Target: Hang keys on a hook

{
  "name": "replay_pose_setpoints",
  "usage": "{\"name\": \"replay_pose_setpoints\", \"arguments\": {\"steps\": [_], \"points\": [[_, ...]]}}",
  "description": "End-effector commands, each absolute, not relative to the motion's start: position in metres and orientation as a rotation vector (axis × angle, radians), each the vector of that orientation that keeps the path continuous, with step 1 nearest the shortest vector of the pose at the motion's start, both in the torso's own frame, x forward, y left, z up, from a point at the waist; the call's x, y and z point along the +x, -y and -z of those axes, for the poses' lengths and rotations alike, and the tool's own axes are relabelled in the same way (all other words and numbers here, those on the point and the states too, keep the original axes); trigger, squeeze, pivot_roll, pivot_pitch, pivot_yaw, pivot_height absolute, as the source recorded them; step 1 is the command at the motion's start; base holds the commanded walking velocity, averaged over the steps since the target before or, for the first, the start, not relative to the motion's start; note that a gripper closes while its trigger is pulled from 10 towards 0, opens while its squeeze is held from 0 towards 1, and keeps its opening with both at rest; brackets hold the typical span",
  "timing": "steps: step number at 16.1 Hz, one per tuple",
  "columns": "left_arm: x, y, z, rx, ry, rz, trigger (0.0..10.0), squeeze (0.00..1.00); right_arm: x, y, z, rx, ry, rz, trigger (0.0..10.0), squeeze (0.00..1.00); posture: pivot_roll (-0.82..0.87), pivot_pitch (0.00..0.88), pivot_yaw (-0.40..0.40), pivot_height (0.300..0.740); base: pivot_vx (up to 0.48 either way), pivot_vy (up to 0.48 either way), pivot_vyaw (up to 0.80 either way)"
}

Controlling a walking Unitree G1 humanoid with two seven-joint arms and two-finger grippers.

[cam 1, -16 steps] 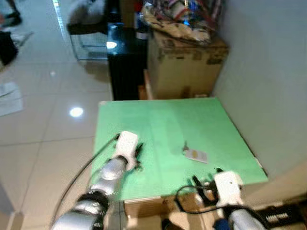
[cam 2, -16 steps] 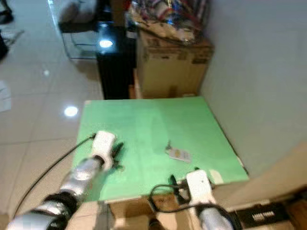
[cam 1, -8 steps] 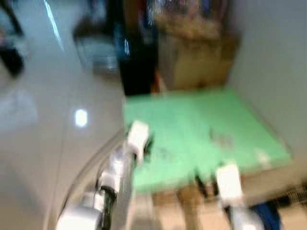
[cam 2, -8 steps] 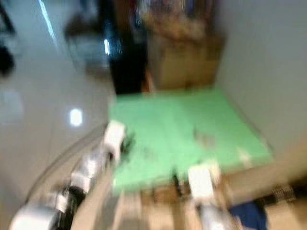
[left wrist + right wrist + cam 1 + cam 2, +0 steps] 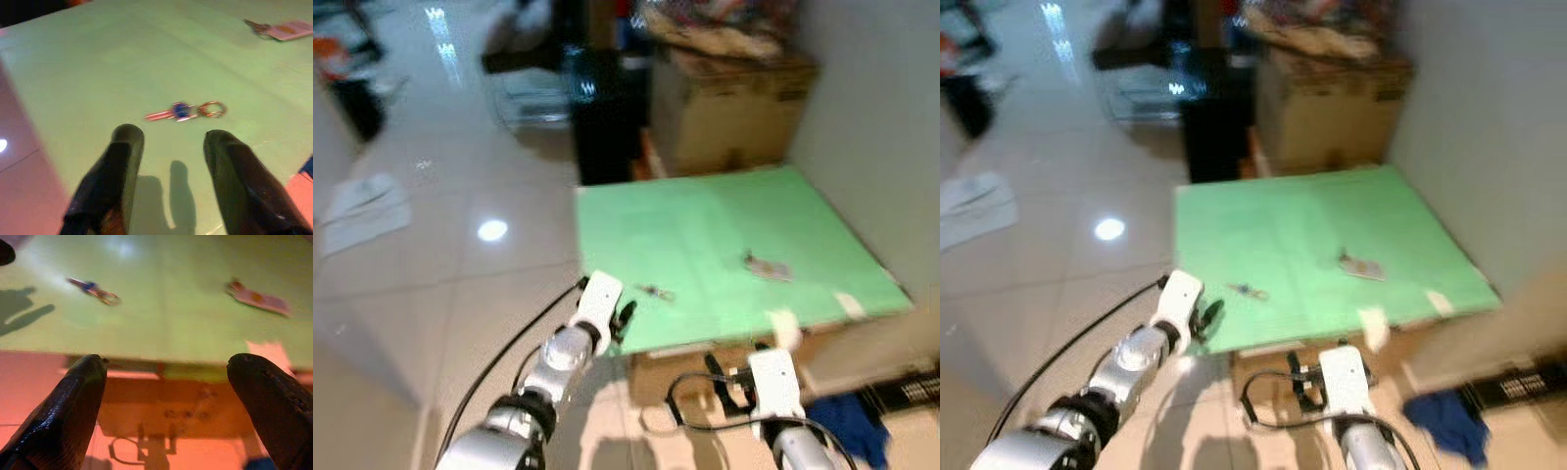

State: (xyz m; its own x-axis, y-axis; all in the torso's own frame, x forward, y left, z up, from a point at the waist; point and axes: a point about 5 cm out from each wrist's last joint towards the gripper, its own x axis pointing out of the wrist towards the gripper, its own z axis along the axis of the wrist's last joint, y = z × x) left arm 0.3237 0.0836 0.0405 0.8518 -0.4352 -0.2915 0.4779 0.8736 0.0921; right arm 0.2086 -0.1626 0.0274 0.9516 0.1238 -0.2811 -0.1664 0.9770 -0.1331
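Note:
A small key with a blue head and a ring lies on the green table, near its front left corner. My left gripper hovers open just short of that key, at the table's front edge. A second key with a pale tag rests further right on the table. Below the front edge my right gripper hangs wide open with nothing in it, and both keys lie beyond it.
A cardboard box piled with clutter and a black cabinet stand behind the table. A pale wall runs along the right. Blue cloth lies on the floor at the right, papers at the left.
The camera has swung and drawn back, so the table sits further right and away. My left gripper now hangs at the table's front edge rather than over it, with the blue-headed key lying clear ahead.

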Motion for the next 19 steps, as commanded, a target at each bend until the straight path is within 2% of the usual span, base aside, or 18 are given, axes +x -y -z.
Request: {"name": "replay_pose_setpoints", "arguments": {"steps": [1,2,3,4,12,14,16,17,19], "points": [[0.323,-0.079,-0.040,0.167,-0.269,0.498,10.0,1.00,0.207,0.166,-0.026,-0.164,-0.278,-0.133,10.0,0.00,-0.30,0.108,0.028,0.740,0.000,0.000,-0.73],[0.322,-0.078,-0.039,0.163,-0.279,0.505,10.0,1.00,0.207,0.167,-0.025,-0.164,-0.279,-0.134,10.0,0.00,-0.30,0.105,0.027,0.740,0.000,0.000,-0.73],[0.321,-0.077,-0.038,0.167,-0.282,0.506,10.0,0.16,0.206,0.167,-0.025,-0.163,-0.279,-0.134,10.0,0.00,-0.30,0.105,0.027,0.740,0.000,0.000,-0.73],[0.322,-0.077,-0.038,0.178,-0.287,0.487,10.0,0.00,0.207,0.167,-0.025,-0.160,-0.277,-0.132,10.0,0.00,-0.30,0.098,0.026,0.740,0.000,0.000,-0.71],[0.333,-0.066,-0.051,0.022,-0.291,0.429,10.0,0.00,0.204,0.157,-0.028,-0.142,-0.254,-0.158,10.0,0.00,-0.31,0.102,0.019,0.740,0.000,0.000,0.00],[0.332,-0.071,-0.057,-0.004,-0.202,0.434,10.0,0.00,0.205,0.161,-0.031,-0.139,-0.236,-0.135,10.0,0.00,-0.31,0.096,0.037,0.740,0.000,0.000,0.00],[0.322,-0.076,-0.067,-0.056,-0.070,0.458,10.0,0.00,0.204,0.168,-0.043,-0.153,-0.195,-0.095,10.0,0.00,-0.29,0.084,0.025,0.740,0.000,0.000,0.00],[0.296,-0.092,-0.088,-0.144,0.075,0.436,10.0,0.00,0.192,0.180,-0.072,-0.185,-0.095,-0.045,10.0,0.00,-0.26,0.072,0.016,0.740,0.000,0.000,0.00],[0.270,-0.102,-0.111,-0.179,0.165,0.419,10.0,0.00,0.175,0.193,-0.092,-0.226,-0.018,-0.007,10.0,0.00,-0.23,0.053,-0.008,0.740,0.000,0.000,0.00]]}}
